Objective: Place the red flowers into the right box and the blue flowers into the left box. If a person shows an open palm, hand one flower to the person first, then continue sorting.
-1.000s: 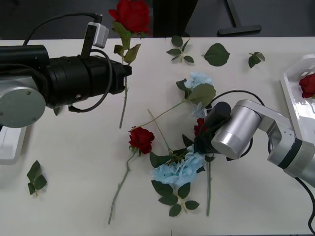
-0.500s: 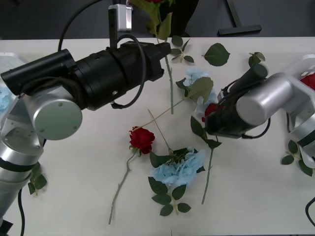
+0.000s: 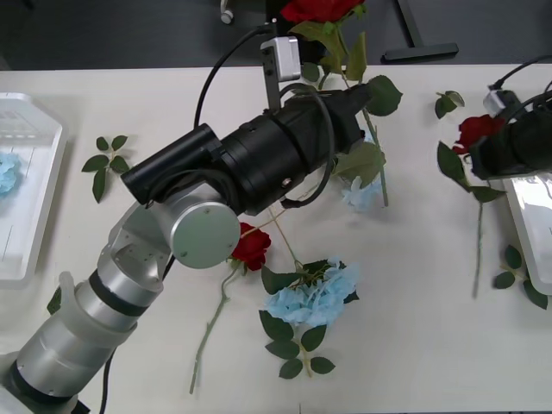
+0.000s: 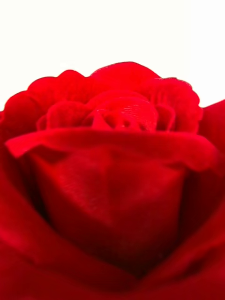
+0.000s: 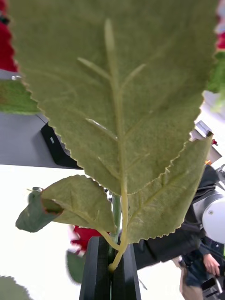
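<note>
The left arm has swung further across the table since a moment ago, so its left gripper point(image 3: 355, 93) now sits up near the far edge, black fingers point(image 5: 101, 267) pressed together on the stem of a red rose point(image 3: 317, 9) whose bloom pokes up past the table's back edge. From the wrist the big leaf point(image 5: 117, 93) of that stem blocks most of the sight. The right gripper point(image 3: 485, 155) has pulled away to the right side, carrying another red rose point(image 3: 473, 129) by its head, just beside the right box point(image 3: 528, 216); its stem hangs down over the table. I can't tell how its fingers stand, the bloom point(image 4: 112, 178) being right against the camera.

A third rose point(image 3: 251, 246) lies mid-table as before, with a blue hydrangea point(image 3: 315, 293) close by and another blue one point(image 3: 360, 191) partly under the left arm. The left box point(image 3: 34, 224) holds a blue head point(image 3: 7, 172) at its edge.

The white table point(image 3: 414, 328) is strewn with loose leaf sprigs point(image 3: 105, 155). Behind it the floor is dark.
</note>
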Controlling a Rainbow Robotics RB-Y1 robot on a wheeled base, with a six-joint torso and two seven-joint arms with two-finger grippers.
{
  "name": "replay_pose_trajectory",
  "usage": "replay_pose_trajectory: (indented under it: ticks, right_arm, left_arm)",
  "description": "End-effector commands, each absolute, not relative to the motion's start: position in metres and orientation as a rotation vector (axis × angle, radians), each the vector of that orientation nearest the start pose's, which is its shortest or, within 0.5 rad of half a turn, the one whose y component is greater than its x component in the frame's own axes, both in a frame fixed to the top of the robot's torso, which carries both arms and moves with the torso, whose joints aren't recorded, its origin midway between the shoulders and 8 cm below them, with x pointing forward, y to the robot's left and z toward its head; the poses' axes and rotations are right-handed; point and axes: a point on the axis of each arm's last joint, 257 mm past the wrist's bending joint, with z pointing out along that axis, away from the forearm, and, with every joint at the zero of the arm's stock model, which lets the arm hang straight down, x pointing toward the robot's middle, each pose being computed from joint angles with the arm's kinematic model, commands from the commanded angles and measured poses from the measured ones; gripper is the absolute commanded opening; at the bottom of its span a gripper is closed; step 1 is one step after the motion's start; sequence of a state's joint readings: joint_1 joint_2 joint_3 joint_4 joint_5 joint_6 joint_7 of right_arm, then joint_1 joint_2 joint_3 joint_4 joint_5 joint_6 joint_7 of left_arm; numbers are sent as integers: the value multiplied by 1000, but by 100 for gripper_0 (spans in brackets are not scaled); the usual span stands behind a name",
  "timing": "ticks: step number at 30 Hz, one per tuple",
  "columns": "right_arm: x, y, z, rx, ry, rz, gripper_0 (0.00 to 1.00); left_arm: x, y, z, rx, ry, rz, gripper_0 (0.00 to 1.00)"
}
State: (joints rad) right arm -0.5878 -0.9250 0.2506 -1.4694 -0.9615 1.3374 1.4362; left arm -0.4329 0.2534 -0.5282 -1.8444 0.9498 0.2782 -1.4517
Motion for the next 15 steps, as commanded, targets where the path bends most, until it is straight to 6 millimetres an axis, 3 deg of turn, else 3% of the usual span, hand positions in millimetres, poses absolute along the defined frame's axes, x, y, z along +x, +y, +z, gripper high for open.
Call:
replay_pose_trajectory:
  ticks: [1,5,8,15]
  right_arm:
    - [544,-420,-157,-150,2532,-142,0]
    - [559,-462,-127,-151,2439,-344,0]
    - [565,-492,-118,-165,2391,-507,0]
    - [586,-533,-101,-199,2253,-732,0]
  left_arm:
    - [458,-137,28,267,1378,-1335,0]
    - [455,-143,44,260,1347,-1378,0]
    - [451,-147,55,271,1323,-1393,0]
    - [445,-155,63,308,1307,-1389,0]
